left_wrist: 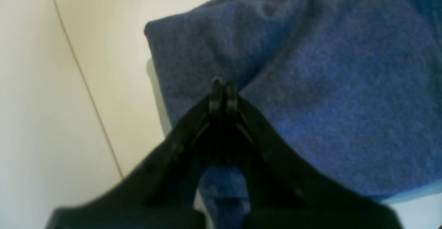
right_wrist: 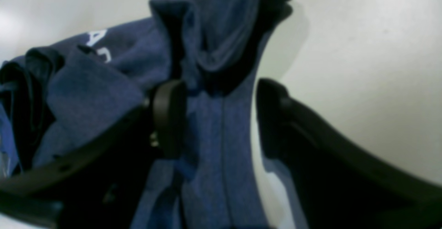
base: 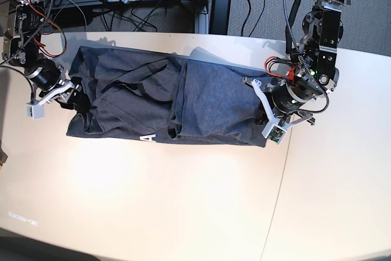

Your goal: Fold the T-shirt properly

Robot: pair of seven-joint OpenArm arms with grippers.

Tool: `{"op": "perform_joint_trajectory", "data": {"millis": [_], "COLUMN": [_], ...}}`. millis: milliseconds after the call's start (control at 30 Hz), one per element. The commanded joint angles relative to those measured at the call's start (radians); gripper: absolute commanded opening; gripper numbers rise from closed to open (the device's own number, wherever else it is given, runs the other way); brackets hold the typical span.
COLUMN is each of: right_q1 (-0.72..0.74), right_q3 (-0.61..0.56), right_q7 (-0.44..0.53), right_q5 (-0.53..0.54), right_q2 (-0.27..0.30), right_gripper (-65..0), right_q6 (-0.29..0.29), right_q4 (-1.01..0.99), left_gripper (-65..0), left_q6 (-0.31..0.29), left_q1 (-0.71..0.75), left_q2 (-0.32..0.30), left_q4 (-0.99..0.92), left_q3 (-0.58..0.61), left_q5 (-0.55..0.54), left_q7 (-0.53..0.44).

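With the left end effector (left_wrist: 223, 84) pressed together on the T-shirt (base: 183, 99) and the right end effector (right_wrist: 221, 118) spread around a fold, an uneven pull could bunch it toward the counter's (base: 183, 200) far edge.

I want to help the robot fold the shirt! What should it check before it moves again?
1. Left gripper shut on the shirt's edge: ok.
2. Right gripper open, with cloth between its fingers: ok, not gripping yet.
3. Shirt flat: not ok, the middle and the right gripper's end are bunched and creased.
4. Shirt all on the table: ok.
5. White lettering tucked away: not ok, two letters peek out at the near edge.
6. How many layers the left gripper pinches: cannot tell.
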Motion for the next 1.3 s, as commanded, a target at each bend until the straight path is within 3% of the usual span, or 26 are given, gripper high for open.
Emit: {"op": "perform_joint_trajectory", "data": {"millis": [0, 133, 267, 433, 700, 800, 900, 1100, 1267], "right_q1": [-0.046, -0.059, -0.063, -0.063, -0.058, -0.049, -0.032, -0.01, -0.011], "right_q3": [-0.021, -0.021, -0.021, -0.021, -0.021, -0.019, 0.008, 0.103, 0.122], "right_q7": [-0.186, -0.188, -0.184, -0.157, -0.108, -0.101, -0.102, -0.102, -0.106], "right_q5": [-0.101, -0.101, -0.102, -0.111, -0.166, -0.17, -0.174, -0.171, -0.134], "right_q2": [-0.006, -0.006, -0.006, -0.006, -0.006, -0.002, 0.007, 0.075, 0.144], "right_gripper": [-31.1, -43.1, -46.0, -65.0, -65.0, -65.0, -65.0, -65.0, -65.0], "right_q6": [0.035, 0.035, 0.035, 0.035, 0.035, 0.036, 0.036, 0.036, 0.039], "right_q4": [-0.022, -0.022, -0.022, -0.022, -0.021, -0.021, -0.021, -0.021, -0.021], "left_gripper": [-65.0, -65.0, -65.0, -65.0, -65.0, -65.0, -65.0, -65.0, -65.0], "left_q6": [0.011, 0.011, 0.011, 0.011, 0.011, 0.0, -0.048, -0.06, -0.077], "left_q1": [-0.016, -0.015, -0.016, -0.015, -0.016, -0.016, -0.016, -0.015, -0.012], "left_q2": [-0.005, -0.005, -0.006, -0.006, -0.006, -0.02, -0.043, -0.053, -0.053], "left_q4": [0.015, 0.015, 0.015, 0.015, 0.015, 0.024, 0.043, 0.047, 0.047], "left_q3": [-0.004, -0.004, -0.004, -0.004, -0.004, -0.023, -0.07, -0.193, -0.204], "left_q5": [-0.007, -0.006, -0.006, -0.006, -0.008, -0.095, -0.202, -0.277, -0.303], "left_q7": [-0.012, -0.01, -0.007, -0.007, -0.003, 0.02, 0.021, 0.057, 0.084]}}
